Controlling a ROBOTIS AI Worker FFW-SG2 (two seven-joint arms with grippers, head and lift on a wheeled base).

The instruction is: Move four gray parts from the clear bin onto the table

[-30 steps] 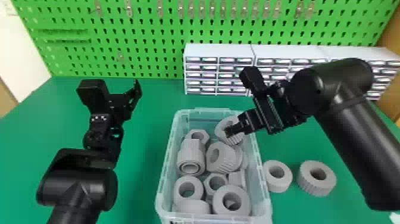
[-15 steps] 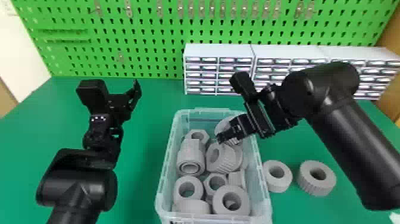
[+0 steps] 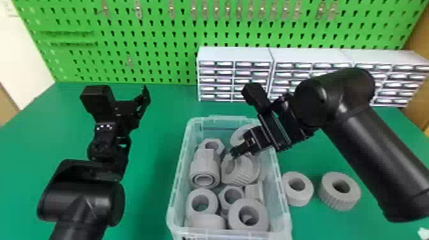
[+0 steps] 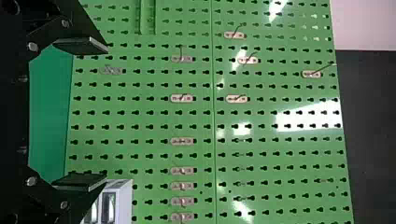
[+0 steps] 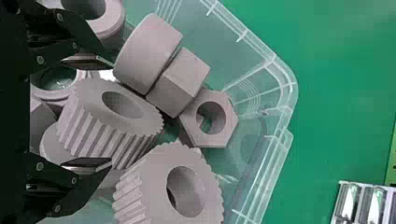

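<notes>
A green board [image 3: 217, 36] is standing behind the green desk [image 3: 153, 198], with white drawers [image 3: 234, 54] sitting before it. On the desk, the clear bin [image 3: 178, 178] is holding a jumble of gray parts [image 3: 250, 204], all matte. Dark print is showing on its near wall, cut off by the view's edge. The left gripper [image 3: 143, 99] is waiting above the desk, left of the bin and well apart from it, its fingers [image 4: 84, 44] standing wide apart and holding nothing. The right gripper [image 3: 237, 150] is reaching into the bin. Its fingers [image 5: 88, 163] are standing well apart, with a toothed part [image 3: 245, 172] lying tilted between them; whether they are touching it, I cannot tell. This part is showing a round hole and straight ribs along its side. Two thick rings [image 3: 340, 191] are lying flat on the desk, right of the bin. Inside the bin, a smaller six-sided nut [image 5: 224, 130] is resting near the far end.
</notes>
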